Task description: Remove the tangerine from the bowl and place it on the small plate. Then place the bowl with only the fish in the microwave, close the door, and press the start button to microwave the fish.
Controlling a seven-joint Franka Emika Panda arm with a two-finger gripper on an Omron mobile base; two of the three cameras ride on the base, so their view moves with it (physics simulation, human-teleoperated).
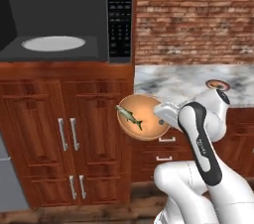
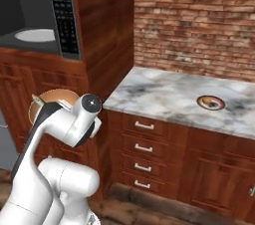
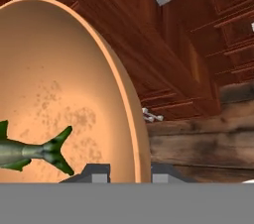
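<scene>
Bowl (image 1: 144,116) is held in the air, tilted toward the cameras, below and to the right of the microwave (image 1: 67,17) and in front of the brown cabinet doors (image 1: 67,139). We note the fish (image 1: 129,115) lying inside it; no fruit with it. In the hand view our gripper (image 3: 130,171) is clamped on the bowl's rim, one fingertip on the inside, the other outside. Microwave cavity stands open, white turntable (image 1: 53,43) visible inside, keypad (image 1: 120,17) on its right. Small plate (image 2: 210,102) sits on the marble counter (image 2: 164,94), well to the right of the microwave; we cannot tell what lies on it.
</scene>
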